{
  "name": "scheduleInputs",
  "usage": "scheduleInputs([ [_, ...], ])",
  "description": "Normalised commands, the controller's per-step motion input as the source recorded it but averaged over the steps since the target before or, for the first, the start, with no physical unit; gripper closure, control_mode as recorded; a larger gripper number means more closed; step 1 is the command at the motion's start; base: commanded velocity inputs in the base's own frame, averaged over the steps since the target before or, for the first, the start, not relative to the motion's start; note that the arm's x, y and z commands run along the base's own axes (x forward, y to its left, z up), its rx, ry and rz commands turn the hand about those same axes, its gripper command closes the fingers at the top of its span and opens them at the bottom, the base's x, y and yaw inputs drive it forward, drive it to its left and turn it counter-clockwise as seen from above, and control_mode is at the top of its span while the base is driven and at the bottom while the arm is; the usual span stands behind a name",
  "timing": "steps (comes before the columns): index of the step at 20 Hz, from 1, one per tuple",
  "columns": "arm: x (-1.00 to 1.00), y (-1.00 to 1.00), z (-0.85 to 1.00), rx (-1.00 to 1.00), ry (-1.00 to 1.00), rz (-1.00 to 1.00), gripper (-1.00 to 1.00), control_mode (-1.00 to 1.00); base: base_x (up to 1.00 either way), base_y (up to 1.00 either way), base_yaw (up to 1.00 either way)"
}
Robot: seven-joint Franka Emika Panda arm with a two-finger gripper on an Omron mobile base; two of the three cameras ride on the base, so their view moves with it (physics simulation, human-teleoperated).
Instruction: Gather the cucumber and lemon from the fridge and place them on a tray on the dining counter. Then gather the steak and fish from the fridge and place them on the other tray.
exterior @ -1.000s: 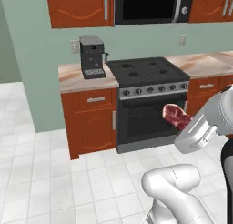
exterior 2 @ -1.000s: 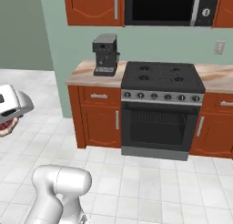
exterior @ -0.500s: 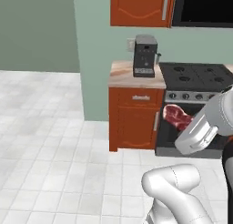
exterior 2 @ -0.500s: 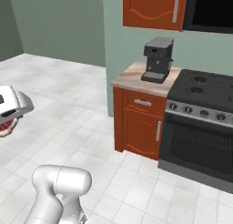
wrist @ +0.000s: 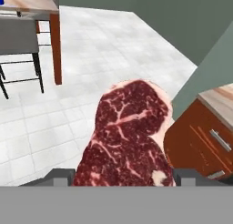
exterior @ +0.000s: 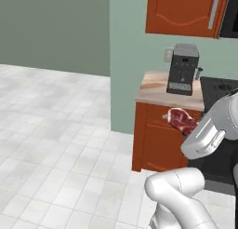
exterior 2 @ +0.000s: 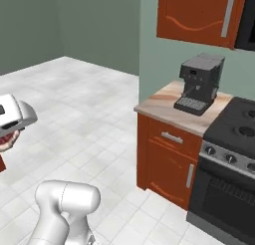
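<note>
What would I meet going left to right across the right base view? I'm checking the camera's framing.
end effector holding the steak → robot's white base joint → wooden base cabinet → espresso machine → stove

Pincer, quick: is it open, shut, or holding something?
Pincer: shut on the marbled red raw steak, carried above the white tiled floor.
</note>
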Motion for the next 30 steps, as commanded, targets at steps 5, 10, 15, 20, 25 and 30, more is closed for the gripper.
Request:
scheduleInputs([
  [5,0.0,0.0,0.0,0.0,0.0,0.0,1.0,1.0,0.99,-0.22,0.32],
  [10,0.0,0.0,0.0,0.0,0.0,0.0,1.0,1.0,1.0,0.02,0.29],
  [15,0.0,0.0,0.0,0.0,0.0,0.0,1.0,1.0,1.0,0.13,0.28],
  [20,0.0,0.0,0.0,0.0,0.0,0.0,1.0,1.0,1.0,0.42,0.18],
  [25,0.0,0.0,0.0,0.0,0.0,0.0,1.0,1.0,1.0,0.73,0.06],
  [30,0.0,0.0,0.0,0.0,0.0,0.0,1.0,1.0,1.0,0.74,0.04],
])
